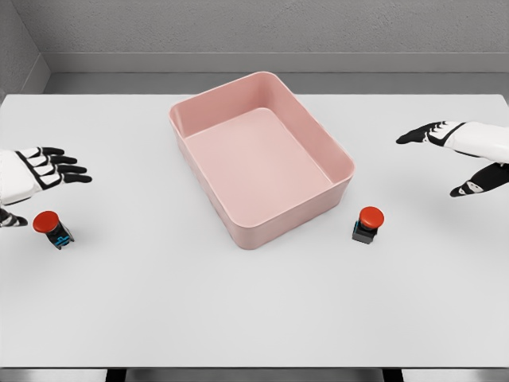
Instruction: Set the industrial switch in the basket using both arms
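Industrial switches (368, 224) (52, 229) sit on the table (254, 310) outside the pink basket (262, 223).

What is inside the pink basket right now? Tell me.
Nothing shows inside the pink basket: only its bare floor and inner walls. Both red-button switches sit outside on the table, one by its near right corner, one under the left hand.

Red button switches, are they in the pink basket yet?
Not yet. The pink basket holds nothing. One switch sits below the open left robot hand, the other switch beside the basket. The right robot hand is open too. Grabbing and dropping both remain.
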Motion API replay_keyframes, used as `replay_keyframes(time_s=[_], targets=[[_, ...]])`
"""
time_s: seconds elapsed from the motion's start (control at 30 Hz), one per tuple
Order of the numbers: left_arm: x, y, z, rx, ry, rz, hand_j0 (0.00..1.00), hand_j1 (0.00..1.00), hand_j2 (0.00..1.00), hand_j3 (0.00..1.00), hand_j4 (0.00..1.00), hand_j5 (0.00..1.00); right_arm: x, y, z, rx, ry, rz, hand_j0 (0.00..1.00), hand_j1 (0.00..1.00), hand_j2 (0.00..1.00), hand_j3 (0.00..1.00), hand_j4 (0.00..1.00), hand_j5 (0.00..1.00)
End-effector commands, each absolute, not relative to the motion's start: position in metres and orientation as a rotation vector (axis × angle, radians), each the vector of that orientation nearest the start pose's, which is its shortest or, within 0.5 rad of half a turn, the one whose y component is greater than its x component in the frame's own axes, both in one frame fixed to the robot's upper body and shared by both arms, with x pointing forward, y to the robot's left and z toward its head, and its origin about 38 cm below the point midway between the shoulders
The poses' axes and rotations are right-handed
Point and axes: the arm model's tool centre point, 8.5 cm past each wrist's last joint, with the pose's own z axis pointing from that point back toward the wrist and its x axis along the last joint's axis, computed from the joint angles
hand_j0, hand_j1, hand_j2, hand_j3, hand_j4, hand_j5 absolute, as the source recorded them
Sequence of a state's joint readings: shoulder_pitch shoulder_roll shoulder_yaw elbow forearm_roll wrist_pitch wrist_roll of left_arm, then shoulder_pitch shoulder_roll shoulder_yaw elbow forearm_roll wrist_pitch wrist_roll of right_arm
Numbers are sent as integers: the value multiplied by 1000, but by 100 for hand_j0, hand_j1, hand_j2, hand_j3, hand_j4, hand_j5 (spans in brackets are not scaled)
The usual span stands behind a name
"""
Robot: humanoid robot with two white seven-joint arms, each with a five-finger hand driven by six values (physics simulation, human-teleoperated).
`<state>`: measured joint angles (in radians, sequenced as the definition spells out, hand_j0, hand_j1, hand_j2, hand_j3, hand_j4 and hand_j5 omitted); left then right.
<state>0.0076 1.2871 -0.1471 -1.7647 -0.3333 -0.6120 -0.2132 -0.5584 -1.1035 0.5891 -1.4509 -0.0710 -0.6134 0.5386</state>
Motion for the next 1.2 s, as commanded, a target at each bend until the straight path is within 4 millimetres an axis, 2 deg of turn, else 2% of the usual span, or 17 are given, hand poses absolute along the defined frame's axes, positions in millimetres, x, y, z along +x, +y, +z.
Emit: replay_keyframes(time_s=[0.0, 0.1, 0.27, 0.37, 0.47, 0.53, 0.7, 0.97, 1.17], targets=[[325, 394, 249, 538, -1443, -2024, 100, 100, 100, 100, 100, 100, 399, -396, 256, -239, -1457, 1786, 100, 100, 100, 100, 100, 100], [325, 391, 246, 529, -1467, -2003, 100, 100, 100, 100, 100, 100, 399, -396, 255, -238, -1453, 1788, 100, 100, 100, 100, 100, 100], [323, 390, 242, 517, -1463, -2000, 100, 100, 100, 100, 100, 100, 395, -411, 264, -280, -1411, 1801, 100, 100, 100, 100, 100, 100], [319, 393, 233, 495, -1424, -2015, 100, 100, 100, 100, 100, 100, 392, -410, 256, -257, -1393, 1804, 100, 100, 100, 100, 100, 100], [318, 395, 232, 509, -1394, -2043, 100, 100, 100, 100, 100, 100, 388, -398, 255, -229, -1404, 1836, 100, 100, 100, 100, 100, 100], [317, 398, 226, 516, -1365, -2063, 100, 100, 100, 100, 100, 100, 383, -382, 256, -197, -1433, 1872, 100, 100, 100, 100, 100, 100], [318, 406, 219, 545, -1313, -2084, 100, 100, 100, 100, 100, 100, 374, -365, 249, -138, -1445, 1909, 100, 100, 100, 100, 100, 100], [321, 421, 211, 559, -1280, -2041, 100, 100, 100, 100, 100, 100, 370, -360, 237, -105, -1455, 1888, 100, 100, 100, 100, 100, 100], [319, 412, 196, 529, -1302, -2025, 100, 100, 100, 100, 100, 100, 367, -359, 227, -78, -1441, 1884, 97, 97, 97, 97, 97, 97]])
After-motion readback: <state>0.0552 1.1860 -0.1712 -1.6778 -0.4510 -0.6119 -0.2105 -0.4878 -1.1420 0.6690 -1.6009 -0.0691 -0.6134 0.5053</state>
